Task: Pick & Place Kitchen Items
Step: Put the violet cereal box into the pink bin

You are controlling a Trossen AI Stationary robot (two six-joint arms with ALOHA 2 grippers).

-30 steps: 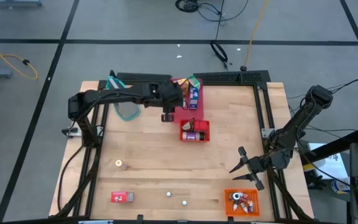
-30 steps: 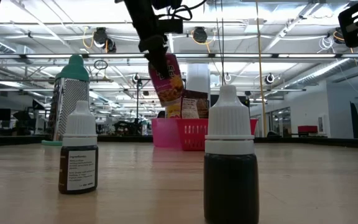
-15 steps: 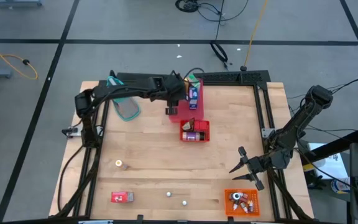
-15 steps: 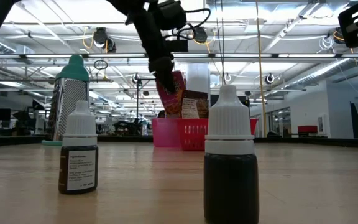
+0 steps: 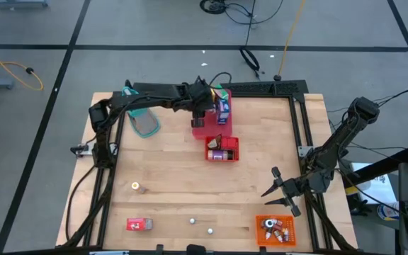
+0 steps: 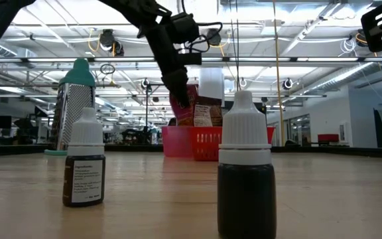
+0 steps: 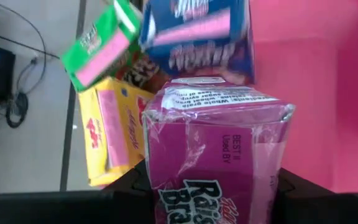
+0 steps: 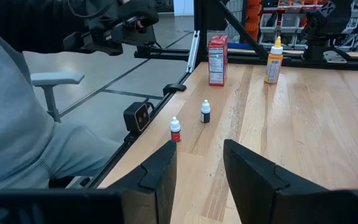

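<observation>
From above, my left tool (image 5: 198, 120) reaches over the far middle of the pale wooden worktop (image 5: 168, 170), its fingers clamped on a pink carton (image 5: 200, 125) held over the pink tray (image 5: 205, 132) that already has a blue carton (image 5: 222, 108) and a green one (image 5: 220, 92) standing in it. Only my left wrist view shows the carton (image 7: 219, 146) close: a glossy, film-wrapped magenta box printed "BEST" and "Rais Bra", sitting between my two dark fingers (image 7: 135, 180), with the blue carton (image 7: 197, 31), the green one (image 7: 101, 43) and a yellow one (image 7: 107, 134) just beyond it. The level view adds what the overhead cannot: a metal grater with a teal handle (image 6: 77, 106) standing upright at the left, and two small dropper bottles with white ribbed caps, one labelled (image 6: 84, 166) and one dark and close to the lens (image 6: 245, 174), with the carton (image 6: 182, 106) hanging tilted above the pink tray, left of a red mesh basket (image 6: 207, 143). From above that red basket (image 5: 222, 149) lies just nearer than the pink tray. Left of the middle sits a small yellow round piece (image 5: 134, 186), and along the near edge a red carton (image 5: 139, 224) and the two bottles as white dots (image 5: 193, 221) (image 5: 209, 230). At the near right corner an orange bin (image 5: 275, 231) holds little bottles. My right tool (image 5: 280, 193) hangs just beside that bin with its fingers parted and nothing between them; its wrist view alone shows a person's grey sleeve (image 8: 17, 118) beside the worktop, plus a red carton (image 8: 217, 59) and an orange-capped bottle (image 8: 273, 61).
</observation>
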